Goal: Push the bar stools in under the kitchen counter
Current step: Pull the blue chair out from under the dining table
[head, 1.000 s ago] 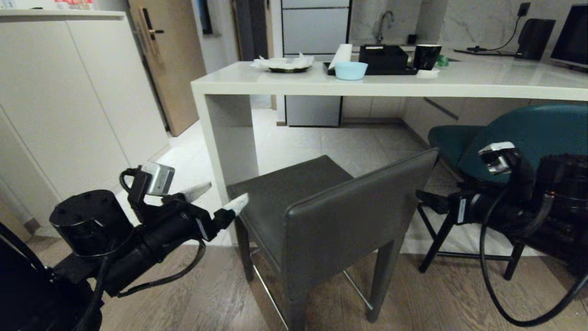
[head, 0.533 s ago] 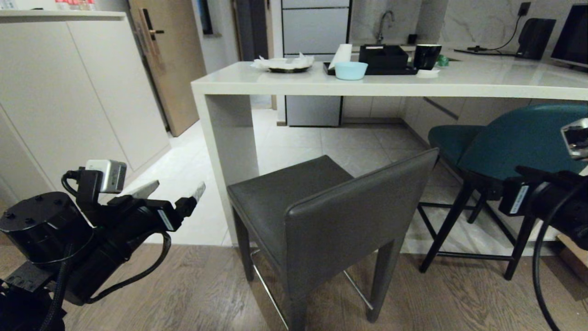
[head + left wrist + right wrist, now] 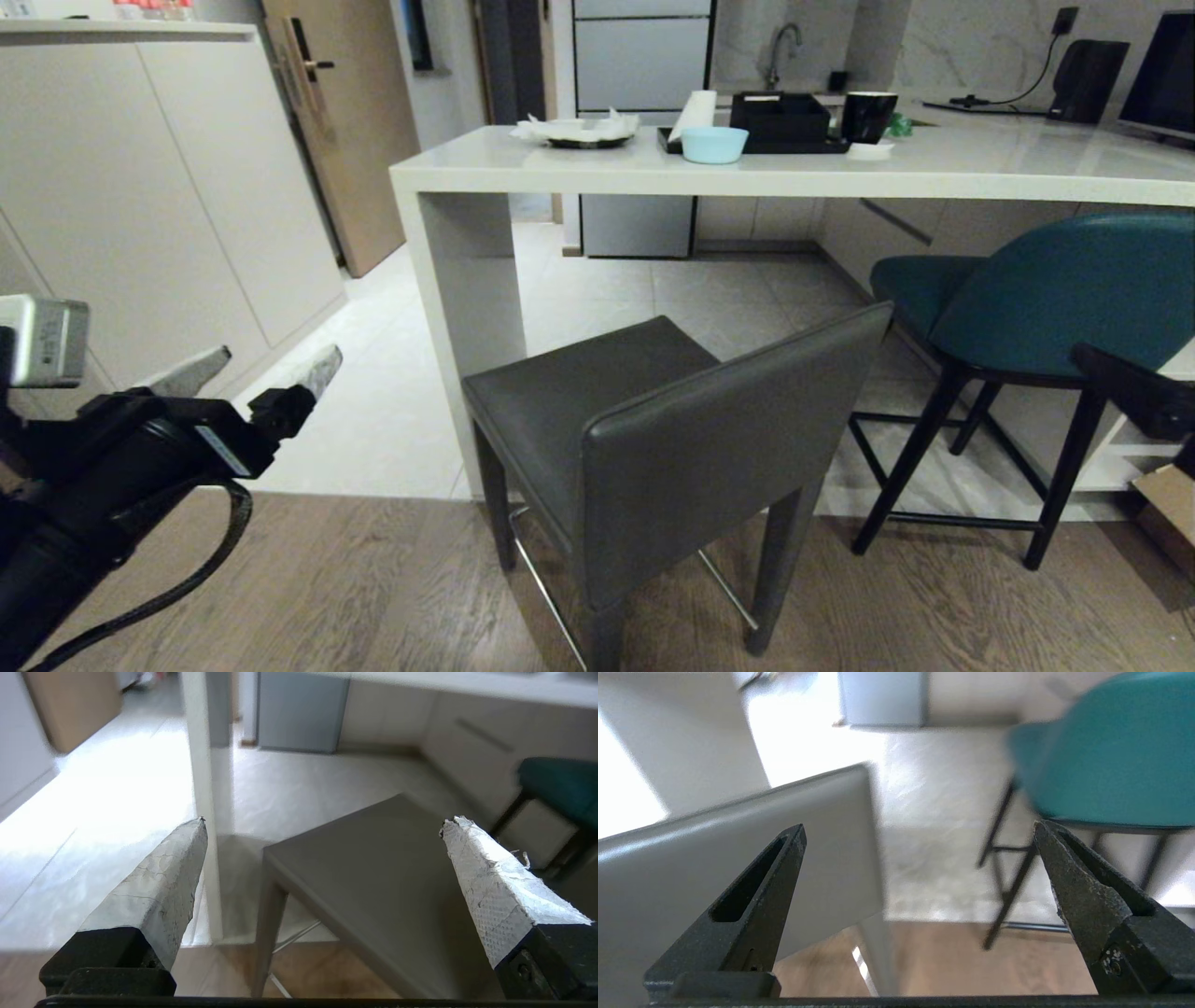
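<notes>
The dark grey bar stool (image 3: 579, 401) stands at an angle by the kitchen counter's (image 3: 747, 170) white panel leg, seat partly under the slab, back (image 3: 728, 439) toward me. To its right stands the teal bar stool (image 3: 1055, 280), its seat reaching under the slab. My left gripper (image 3: 271, 364) hangs open at the lower left, well clear of the grey seat (image 3: 373, 868). In the left wrist view the left gripper (image 3: 322, 826) holds nothing. My right gripper (image 3: 920, 830) is open and empty, facing the grey back (image 3: 714, 849) and the teal stool (image 3: 1111, 751); only one black finger (image 3: 1120, 387) shows at the head view's right edge.
A tall beige cabinet (image 3: 140, 187) and a wooden door (image 3: 345, 121) stand at the left. On the counter sit a light-blue bowl (image 3: 713, 143), a black tray (image 3: 784, 121), a black mug (image 3: 866, 114) and a plate with tissue (image 3: 579, 131). A cardboard box (image 3: 1167, 504) lies at the lower right.
Both arms have drawn back from the grey stool: the left gripper moved left away from the seat corner, the right arm slid off to the right edge. Neither stool has moved.
</notes>
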Available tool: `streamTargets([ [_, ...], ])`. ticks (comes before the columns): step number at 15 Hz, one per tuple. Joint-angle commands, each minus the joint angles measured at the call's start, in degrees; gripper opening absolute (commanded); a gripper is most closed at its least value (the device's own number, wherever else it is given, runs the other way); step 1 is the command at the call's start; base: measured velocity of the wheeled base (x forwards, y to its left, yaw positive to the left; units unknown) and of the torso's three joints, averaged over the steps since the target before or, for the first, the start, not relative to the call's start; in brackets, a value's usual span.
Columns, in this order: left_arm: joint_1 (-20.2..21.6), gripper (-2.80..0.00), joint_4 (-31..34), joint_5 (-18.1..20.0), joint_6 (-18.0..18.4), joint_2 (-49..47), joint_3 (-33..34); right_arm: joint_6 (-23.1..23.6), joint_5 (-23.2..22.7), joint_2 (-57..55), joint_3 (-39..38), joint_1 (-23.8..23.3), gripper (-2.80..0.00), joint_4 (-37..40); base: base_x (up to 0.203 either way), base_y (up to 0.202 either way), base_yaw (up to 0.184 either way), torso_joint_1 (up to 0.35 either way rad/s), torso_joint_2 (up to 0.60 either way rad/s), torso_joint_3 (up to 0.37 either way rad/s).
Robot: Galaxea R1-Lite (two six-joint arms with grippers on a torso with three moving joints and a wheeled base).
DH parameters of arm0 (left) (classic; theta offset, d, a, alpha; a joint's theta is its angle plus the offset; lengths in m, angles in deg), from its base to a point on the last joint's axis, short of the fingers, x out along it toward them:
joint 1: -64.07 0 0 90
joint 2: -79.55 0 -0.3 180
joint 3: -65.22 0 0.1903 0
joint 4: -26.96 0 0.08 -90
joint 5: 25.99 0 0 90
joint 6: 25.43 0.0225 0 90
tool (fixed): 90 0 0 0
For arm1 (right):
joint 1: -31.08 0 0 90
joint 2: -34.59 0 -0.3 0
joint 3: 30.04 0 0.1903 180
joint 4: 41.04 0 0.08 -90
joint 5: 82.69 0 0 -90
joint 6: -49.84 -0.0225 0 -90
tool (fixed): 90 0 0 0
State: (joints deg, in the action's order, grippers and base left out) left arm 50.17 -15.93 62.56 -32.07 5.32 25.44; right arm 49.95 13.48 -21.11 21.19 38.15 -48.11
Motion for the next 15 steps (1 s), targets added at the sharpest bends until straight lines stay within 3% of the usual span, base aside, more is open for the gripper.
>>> streamTargets([
  [1, -0.15, 0.00, 7.53, 0.02, -0.05, 12.58, -1.64, 0.18, -0.07, 9.82, 0.25, -2.61, 0.00, 3.26, 0.000, 0.000, 0.000, 0.000, 0.00, 0.000],
  [5, 0.31, 0.00, 27.13, 0.09, -0.04, 32.53, -3.59, 0.27, -1.02, 24.84, -1.51, -7.27, 0.00, 13.91, 0.000, 0.000, 0.000, 0.000, 0.00, 0.000],
  [9, 6.12, 0.00, 41.27, -0.09, 1.21, 46.94, -3.18, 0.43, -1.48, 35.67, 0.74, -9.47, 0.00, 26.34, 0.000, 0.000, 0.000, 0.000, 0.00, 0.000],
  [11, 8.83, 0.00, 47.78, 0.01, 4.95, 53.58, -2.93, 2.09, -2.38, 38.62, 0.57, -9.65, 0.00, 27.73, 0.000, 0.000, 0.000, 0.000, 0.00, 0.000],
  [13, 10.99, 0.00, 55.24, 1.44, 6.34, 59.37, -2.16, 3.14, -4.07, 40.81, -0.28, -9.67, 0.00, 29.22, 0.000, 0.000, 0.000, 0.000, 0.00, 0.000],
  [15, 12.89, 0.00, 57.64, 4.36, 6.84, 63.98, 0.74, 3.50, -5.30, 41.15, 0.49, -8.77, 0.00, 29.56, 0.000, 0.000, 0.000, 0.000, 0.00, 0.000],
])
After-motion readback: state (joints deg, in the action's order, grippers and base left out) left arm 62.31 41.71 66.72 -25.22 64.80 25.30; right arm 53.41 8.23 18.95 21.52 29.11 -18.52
